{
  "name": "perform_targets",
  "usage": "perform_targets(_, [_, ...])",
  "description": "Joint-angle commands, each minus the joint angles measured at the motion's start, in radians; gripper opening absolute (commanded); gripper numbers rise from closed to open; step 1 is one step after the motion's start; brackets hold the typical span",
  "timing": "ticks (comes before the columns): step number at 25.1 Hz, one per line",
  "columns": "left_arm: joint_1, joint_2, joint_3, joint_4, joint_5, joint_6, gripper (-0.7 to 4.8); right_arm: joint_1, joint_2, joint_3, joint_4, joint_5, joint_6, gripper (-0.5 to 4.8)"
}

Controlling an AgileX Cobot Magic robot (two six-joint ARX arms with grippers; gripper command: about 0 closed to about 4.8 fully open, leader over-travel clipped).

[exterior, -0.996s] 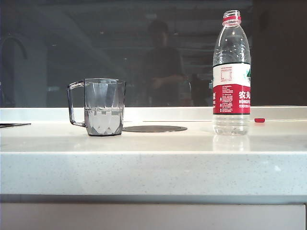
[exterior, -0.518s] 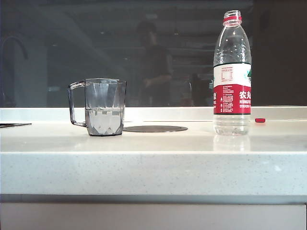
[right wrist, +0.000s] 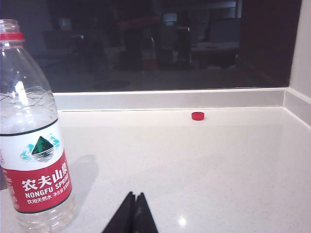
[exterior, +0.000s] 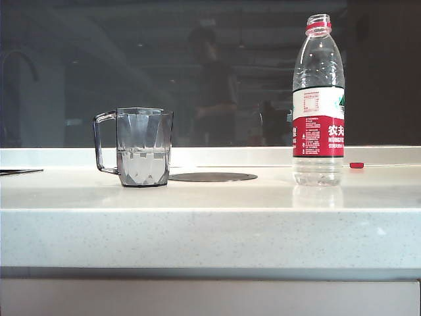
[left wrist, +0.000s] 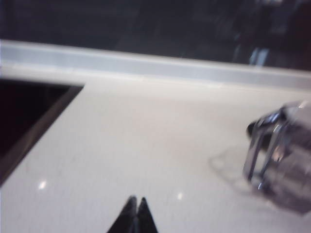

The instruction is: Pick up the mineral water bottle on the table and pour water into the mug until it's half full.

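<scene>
mug blurred, edge-cropped

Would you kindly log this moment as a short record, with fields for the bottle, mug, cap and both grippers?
mineral water bottle: upright on the table, uncapped, right side of exterior view
mug: upright, left of the dark disc, handle pointing left, water near half level
red cap: on the table behind the bottle
left gripper: shut, empty, low over the table beside the mug
right gripper: shut, empty, beside the bottle

Kitchen: stone countertop, window behind
</scene>
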Motion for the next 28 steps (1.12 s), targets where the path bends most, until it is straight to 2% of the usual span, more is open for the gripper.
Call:
perform_targets(1, [0.053,0.001,0.004,0.080,0.061,0.006,-0.04,0.002,-0.002,-0.003,0.017,0.001,-0.003,0.17])
perform_targets(6, [0.106,0.001,0.004,0.081,0.064,0.007,-0.04,0.002,-0.002,-0.003,0.017,0.001,-0.003,0.17])
perform_targets(10, [0.125,0.001,0.004,0.082,0.084,0.051,-0.04,0.002,-0.002,-0.003,0.016,0.001,-0.003,0.17])
perform_targets(28, [0.132,0.001,0.004,0.082,0.105,0.092,-0.04,0.002,-0.002,-0.003,0.013,0.001,-0.003,0.17])
